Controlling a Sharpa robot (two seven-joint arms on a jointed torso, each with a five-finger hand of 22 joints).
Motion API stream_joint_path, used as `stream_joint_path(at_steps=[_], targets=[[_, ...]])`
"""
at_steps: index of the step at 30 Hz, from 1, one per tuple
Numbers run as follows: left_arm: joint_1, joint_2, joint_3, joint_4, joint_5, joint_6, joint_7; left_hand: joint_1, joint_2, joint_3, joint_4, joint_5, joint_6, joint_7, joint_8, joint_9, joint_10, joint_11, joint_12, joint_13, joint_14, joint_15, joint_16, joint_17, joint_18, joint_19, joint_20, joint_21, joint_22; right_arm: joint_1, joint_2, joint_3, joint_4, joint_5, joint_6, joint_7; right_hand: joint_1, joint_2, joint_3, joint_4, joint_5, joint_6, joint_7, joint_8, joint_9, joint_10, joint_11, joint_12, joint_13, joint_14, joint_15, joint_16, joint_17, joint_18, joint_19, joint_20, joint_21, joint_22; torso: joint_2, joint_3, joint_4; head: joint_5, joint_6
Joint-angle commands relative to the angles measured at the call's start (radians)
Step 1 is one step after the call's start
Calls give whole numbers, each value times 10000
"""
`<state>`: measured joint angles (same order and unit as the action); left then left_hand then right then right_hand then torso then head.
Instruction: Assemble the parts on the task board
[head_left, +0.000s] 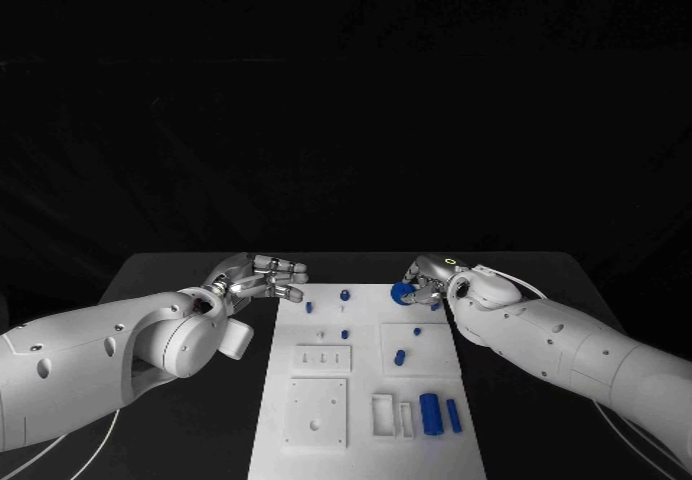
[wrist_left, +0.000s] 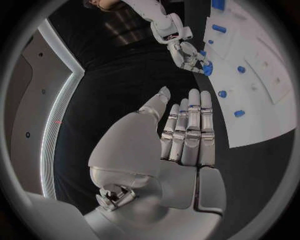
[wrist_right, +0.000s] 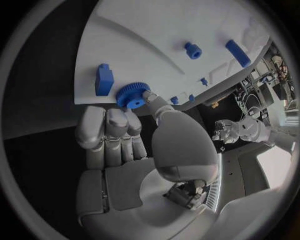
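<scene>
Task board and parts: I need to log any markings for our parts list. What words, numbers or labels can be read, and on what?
None can be read. The task board, the blue gear held by the right hand, and the open left hand show no legible text.

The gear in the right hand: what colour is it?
Blue. The gear shows best in the right wrist view, held at the fingertips of the right hand.

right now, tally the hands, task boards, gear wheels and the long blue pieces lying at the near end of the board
hands: 2 (left hand, right hand)
task board: 1
blue gear wheel, pinched by the right hand: 1
long blue pieces: 2 (thick one, thin one)
total: 6
</scene>
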<state>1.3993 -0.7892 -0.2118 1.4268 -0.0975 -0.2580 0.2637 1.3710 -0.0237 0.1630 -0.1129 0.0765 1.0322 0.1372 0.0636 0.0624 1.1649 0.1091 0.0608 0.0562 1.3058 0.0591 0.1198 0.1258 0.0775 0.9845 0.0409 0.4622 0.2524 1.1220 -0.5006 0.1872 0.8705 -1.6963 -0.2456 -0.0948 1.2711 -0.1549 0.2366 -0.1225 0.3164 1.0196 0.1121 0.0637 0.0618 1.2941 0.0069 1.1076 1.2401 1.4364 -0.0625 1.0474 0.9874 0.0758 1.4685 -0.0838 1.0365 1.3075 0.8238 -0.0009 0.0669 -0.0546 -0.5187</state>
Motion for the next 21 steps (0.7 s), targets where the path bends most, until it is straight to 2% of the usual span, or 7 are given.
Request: stream_joint_path(at_steps=[1,5,11,17,21], targets=[[16,31,5,8,-45,180,2,-12,-55,-35,-33,40,-36,15,-15,7,-96,13,-18,16,-29,13,28,13,-42,18,11,48,-14,-140,7,-76,-84,-116,1125,-93,-85,-28,377,-171,1023,248,-17,-21,3,220,-40,455,347,90,12,253,287,-43,179,50,155,1369,-3,0,13,-5,-19],[16,35,4,8,-47,187,-4,-13,-49,-41,-29,42,-33,15,-13,8,-107,16,-19,16,-31,14,27,12,-41,19,13,50,-22,-149,4,-77,-92,-99,1398,-111,-523,-4,1207,-544,1504,637,-79,-23,6,283,-78,657,563,84,-2,311,487,-67,153,30,257,1374,-3,-6,5,-8,-43],[16,36,4,13,-48,195,-17,-19,-44,-47,-20,45,-22,33,-13,8,-111,20,-17,17,-31,16,28,12,-40,20,15,50,-30,-155,-9,-78,-82,-60,1647,-189,-851,68,1953,-805,1943,878,-155,-22,9,325,-140,694,648,99,-51,294,586,-90,125,-22,306,1370,-5,-6,7,-12,-63],[16,33,4,27,-51,203,-34,-7,-43,-46,-24,48,-18,42,-14,7,-113,22,-18,16,-31,16,28,12,-37,22,14,53,-36,-156,-23,-82,47,-243,1516,-350,-1012,139,2119,-804,2172,1091,-210,-21,12,390,-181,758,727,114,-81,288,645,-104,125,-51,339,1369,-5,-5,2,-22,-67],[16,27,4,35,-52,199,-41,-7,-43,-46,-24,48,-18,42,-14,7,-113,22,-18,16,-31,16,28,12,-37,22,14,53,-36,-156,-35,-84,175,-401,1288,-464,-1054,143,2099,-766,2120,1149,-232,-16,15,412,-186,775,742,118,-89,288,654,-105,123,-59,330,1365,-13,-4,-7,-9,-65]])
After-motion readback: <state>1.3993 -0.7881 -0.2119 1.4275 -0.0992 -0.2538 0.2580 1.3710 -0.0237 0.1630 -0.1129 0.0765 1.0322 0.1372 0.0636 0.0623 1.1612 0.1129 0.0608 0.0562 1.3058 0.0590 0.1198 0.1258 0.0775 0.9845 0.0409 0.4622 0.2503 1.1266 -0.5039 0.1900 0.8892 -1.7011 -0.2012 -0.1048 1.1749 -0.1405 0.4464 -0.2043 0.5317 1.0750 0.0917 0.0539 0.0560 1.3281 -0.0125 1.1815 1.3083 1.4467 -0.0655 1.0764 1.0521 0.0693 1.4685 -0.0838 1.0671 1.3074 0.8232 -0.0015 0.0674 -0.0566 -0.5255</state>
